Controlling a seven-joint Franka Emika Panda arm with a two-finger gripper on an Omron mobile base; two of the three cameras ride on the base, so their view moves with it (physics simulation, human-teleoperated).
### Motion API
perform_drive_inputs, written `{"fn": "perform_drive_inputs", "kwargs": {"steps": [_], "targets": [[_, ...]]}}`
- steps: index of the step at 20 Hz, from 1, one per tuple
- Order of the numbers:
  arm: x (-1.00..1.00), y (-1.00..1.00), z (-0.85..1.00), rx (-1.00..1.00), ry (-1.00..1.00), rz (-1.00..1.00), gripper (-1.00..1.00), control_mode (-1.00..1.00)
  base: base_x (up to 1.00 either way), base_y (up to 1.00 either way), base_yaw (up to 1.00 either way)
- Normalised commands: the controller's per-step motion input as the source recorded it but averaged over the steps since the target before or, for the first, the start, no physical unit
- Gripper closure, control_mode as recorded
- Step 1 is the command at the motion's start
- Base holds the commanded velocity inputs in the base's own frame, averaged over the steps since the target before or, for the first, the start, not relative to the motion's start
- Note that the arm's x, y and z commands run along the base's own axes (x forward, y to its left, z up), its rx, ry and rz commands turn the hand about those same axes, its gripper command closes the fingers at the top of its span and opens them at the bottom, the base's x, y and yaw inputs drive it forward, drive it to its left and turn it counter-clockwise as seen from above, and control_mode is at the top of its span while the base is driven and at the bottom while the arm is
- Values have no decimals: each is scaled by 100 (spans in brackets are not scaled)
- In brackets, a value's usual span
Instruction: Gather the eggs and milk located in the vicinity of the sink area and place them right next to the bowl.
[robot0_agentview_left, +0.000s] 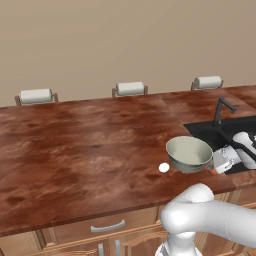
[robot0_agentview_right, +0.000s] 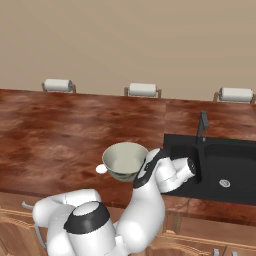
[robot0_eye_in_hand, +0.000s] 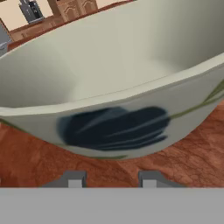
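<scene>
The pale grey-green bowl (robot0_agentview_left: 189, 153) (robot0_agentview_right: 123, 159) stands on the brown counter, just left of the black sink (robot0_agentview_left: 226, 131) (robot0_agentview_right: 220, 167). My gripper (robot0_agentview_left: 213, 169) is low at the bowl's right side, by the sink's front left corner. It is shut on the orange-brown egg (robot0_agentview_left: 213, 172), of which a sliver shows at the fingertips. In the hand view the bowl's outer wall (robot0_eye_in_hand: 118, 118), with a dark blue mark, is very close ahead of the gripper (robot0_eye_in_hand: 111, 181); the egg is hidden there. The milk is out of view.
A white egg (robot0_agentview_left: 164, 168) (robot0_agentview_right: 101, 169) lies on the counter left of the bowl. The thin dark faucet (robot0_agentview_left: 220, 111) (robot0_agentview_right: 202, 124) rises behind the sink. Three chair backs (robot0_agentview_left: 130, 89) line the counter's far edge. Cabinet drawers (robot0_agentview_left: 107, 227) sit under the near edge.
</scene>
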Motion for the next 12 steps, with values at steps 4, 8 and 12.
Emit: {"fn": "perform_drive_inputs", "kwargs": {"steps": [4,8,12], "targets": [[10,2,-32,0,0,-4,100,-100,0,0,0],[0,0,-37,0,-1,-2,100,-100,0,0,0],[7,0,-24,0,-1,0,100,-100,0,0,0]]}}
